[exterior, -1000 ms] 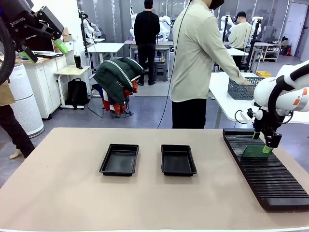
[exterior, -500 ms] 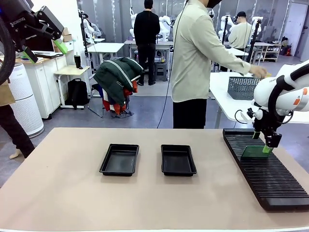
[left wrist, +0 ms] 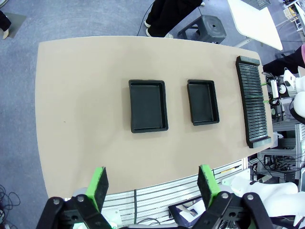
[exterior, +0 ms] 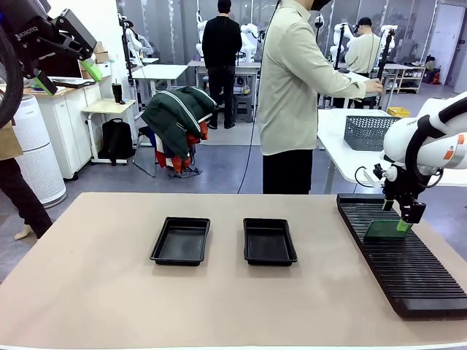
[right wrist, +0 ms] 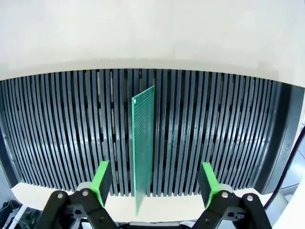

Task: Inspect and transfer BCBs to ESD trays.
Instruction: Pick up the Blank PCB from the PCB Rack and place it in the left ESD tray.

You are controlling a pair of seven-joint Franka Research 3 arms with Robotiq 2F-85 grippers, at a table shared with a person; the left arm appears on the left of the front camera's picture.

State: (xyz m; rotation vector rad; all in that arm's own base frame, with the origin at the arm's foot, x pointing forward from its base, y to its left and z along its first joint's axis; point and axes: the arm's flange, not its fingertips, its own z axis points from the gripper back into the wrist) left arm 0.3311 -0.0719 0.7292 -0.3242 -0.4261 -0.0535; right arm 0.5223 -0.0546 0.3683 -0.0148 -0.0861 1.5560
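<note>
Over the ribbed black slotted rack (right wrist: pixel 214 133), from the right wrist: thin green perforated BCB (right wrist: pixel 144 148) upright on edge in one slot, between the spread, non-touching pads of the right gripper (right wrist: pixel 155 179) — and from the left wrist, high above: left gripper (left wrist: pixel 151 183) agape, two glossy black ESD trays (left wrist: pixel 148 105), floors bare, on the tan table (left wrist: pixel 71 119).
</note>
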